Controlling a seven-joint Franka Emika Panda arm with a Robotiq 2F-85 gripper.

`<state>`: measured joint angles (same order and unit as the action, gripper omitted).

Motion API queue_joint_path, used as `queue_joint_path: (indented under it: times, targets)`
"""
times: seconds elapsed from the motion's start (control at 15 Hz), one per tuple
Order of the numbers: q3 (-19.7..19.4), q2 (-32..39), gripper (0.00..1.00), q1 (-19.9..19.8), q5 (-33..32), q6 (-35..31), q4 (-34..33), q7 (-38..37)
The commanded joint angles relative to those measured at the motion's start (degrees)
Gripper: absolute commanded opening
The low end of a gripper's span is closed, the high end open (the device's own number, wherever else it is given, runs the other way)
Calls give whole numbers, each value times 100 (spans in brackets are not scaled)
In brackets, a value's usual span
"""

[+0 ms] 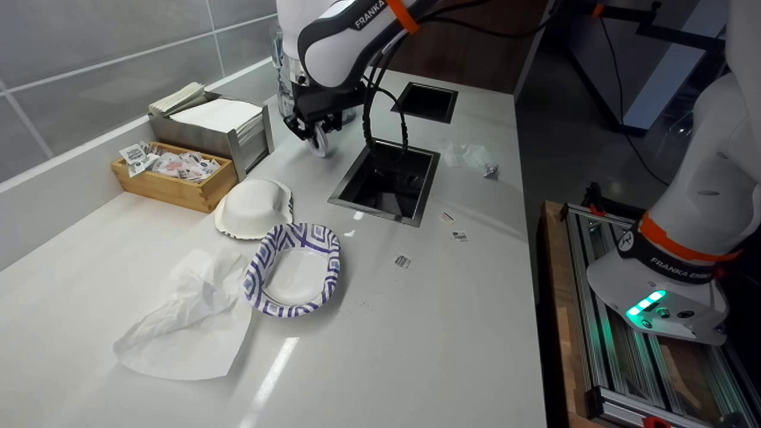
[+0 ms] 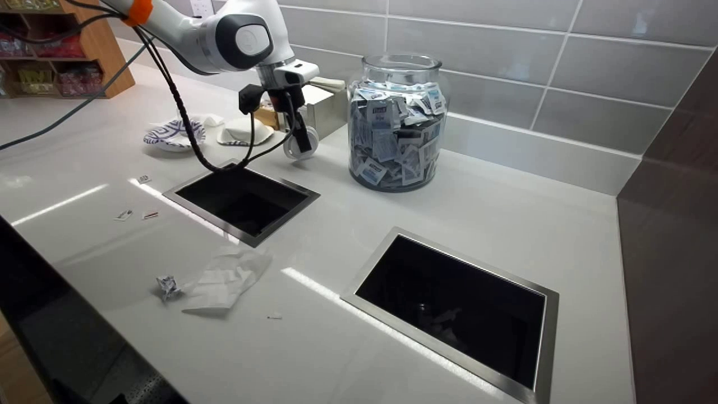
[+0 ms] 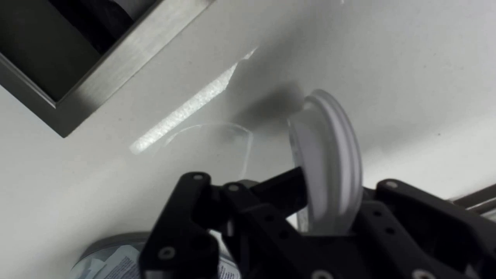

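In an exterior view, the gripper (image 1: pixel 317 127) hangs at the upper middle of the frame, its jaws clamped on a white disc (image 1: pixel 320 142) that looks like a lid. The disc stands on edge at the gripper's end, so it reads tall and narrow, and its lower edge is close to the counter (image 1: pixel 428 345); whether they touch I cannot tell. A steel-rimmed well (image 1: pixel 373 211) lies just beside it, toward the lower right, and a napkin holder (image 1: pixel 196 138) stands to its left.

In an exterior view, the disc sits a little left of the upper middle and shows more of its round face, with a black finger (image 2: pixel 303 137) running down across it. A glass jar (image 2: pixel 401 66), filled with packets (image 2: pixel 387 140), stands apart to the right, its uncovered mouth well higher than the disc.

In the wrist view, the disc is right of the centre, held straight between the fingers: the one on the left meets its flat face, while contact on the far side is partly hidden. Its long axis runs nearly up and down the frame, so its face is turned sideways rather than down. The jar is at the lower left, and a corner of the well at the upper left; the disc lies apart from both.
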<state>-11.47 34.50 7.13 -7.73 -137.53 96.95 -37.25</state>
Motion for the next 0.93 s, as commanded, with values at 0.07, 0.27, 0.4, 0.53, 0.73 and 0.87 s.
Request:
queue_joint_path:
  times: [0.07,0.27,0.4,0.53,0.73,0.87]
  targets:
    - [193,136,1,-134,168,162,191,162]
    - [280,334,1,-254,133,-112,176,591]
    - [280,440,1,-279,114,-151,138,817]
    - [288,489,1,-302,144,-138,111,989]
    - [283,552,1,-317,131,-122,84,1107]
    - [268,600,1,-325,116,-107,66,1147]
